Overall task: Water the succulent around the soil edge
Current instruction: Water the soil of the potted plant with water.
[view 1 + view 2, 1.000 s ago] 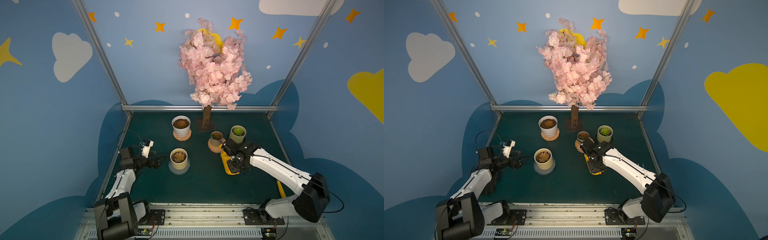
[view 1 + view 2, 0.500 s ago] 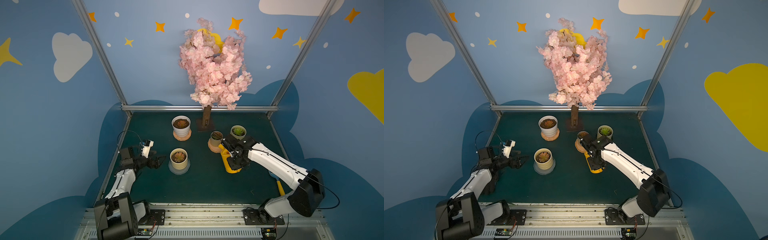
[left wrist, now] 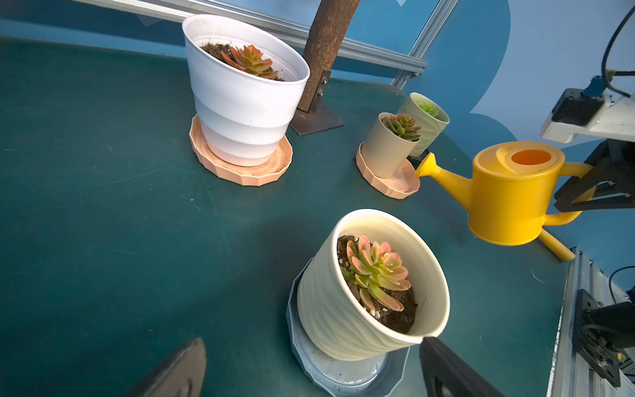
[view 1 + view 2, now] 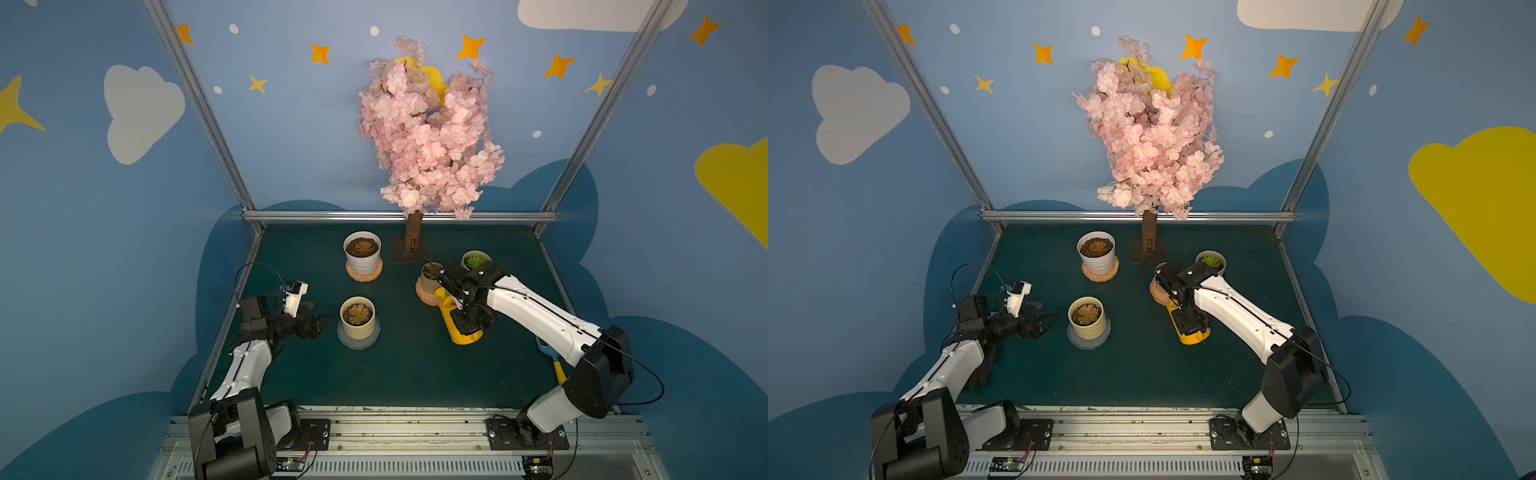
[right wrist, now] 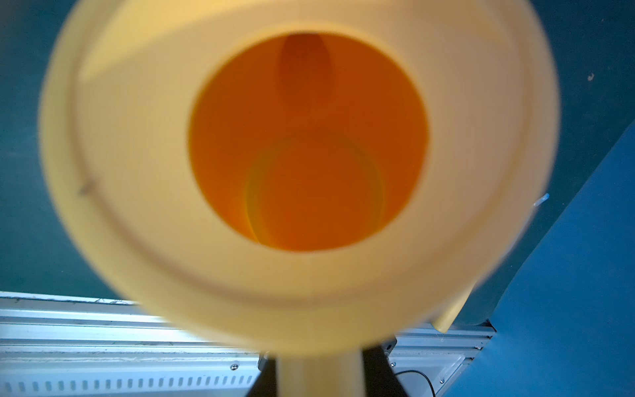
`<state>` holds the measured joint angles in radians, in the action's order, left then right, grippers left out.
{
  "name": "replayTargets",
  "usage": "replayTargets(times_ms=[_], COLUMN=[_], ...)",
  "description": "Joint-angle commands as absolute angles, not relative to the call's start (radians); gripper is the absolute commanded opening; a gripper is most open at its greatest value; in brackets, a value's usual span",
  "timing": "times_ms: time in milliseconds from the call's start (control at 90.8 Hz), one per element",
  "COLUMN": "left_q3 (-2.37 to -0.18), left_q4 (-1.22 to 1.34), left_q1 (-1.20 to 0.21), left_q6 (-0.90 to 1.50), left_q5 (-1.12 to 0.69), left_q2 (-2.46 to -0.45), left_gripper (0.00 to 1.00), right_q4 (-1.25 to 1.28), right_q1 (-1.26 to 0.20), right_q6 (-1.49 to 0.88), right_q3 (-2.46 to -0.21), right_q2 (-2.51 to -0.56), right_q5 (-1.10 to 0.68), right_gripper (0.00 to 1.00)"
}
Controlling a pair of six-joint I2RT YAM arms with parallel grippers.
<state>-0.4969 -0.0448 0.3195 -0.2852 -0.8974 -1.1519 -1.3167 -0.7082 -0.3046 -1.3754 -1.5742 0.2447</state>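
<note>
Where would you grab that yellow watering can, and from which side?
Grip the loop handle of the watering can, coming from the side opposite the spout: the loop juts off the round body, thin enough to pinch. The right gripper clamps it there.

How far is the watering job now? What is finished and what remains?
Done: the right gripper is shut on the handle of the watering can. In hand: the can is upright, its spout beside the small beige pot, not above it. Left: raise it, tip it and pour around the soil edge; no water shows.
</note>
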Motion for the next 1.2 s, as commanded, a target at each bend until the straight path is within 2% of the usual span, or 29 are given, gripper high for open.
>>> replayTargets(times_ms=[0, 1189], left_q3=[-0.493, -0.480], left_q4=[-0.043, -0.043], left_q1=[0.318, 0.305], left_q6=[-0.301, -0.310], left_q5=[-0.919, -0.915], left_q2=[-1.139, -1.123], left_gripper=[1.00, 1.00], right_q4=[-1.370, -1.383], right_q1=[-0.700, -0.669], right_q6=[-0.292, -0.227], right_q3=[-1.413, -1.448], right_q2=[-1.578, -1.600], right_q5=[0.257, 0.244], right_gripper=[0.00, 0.00])
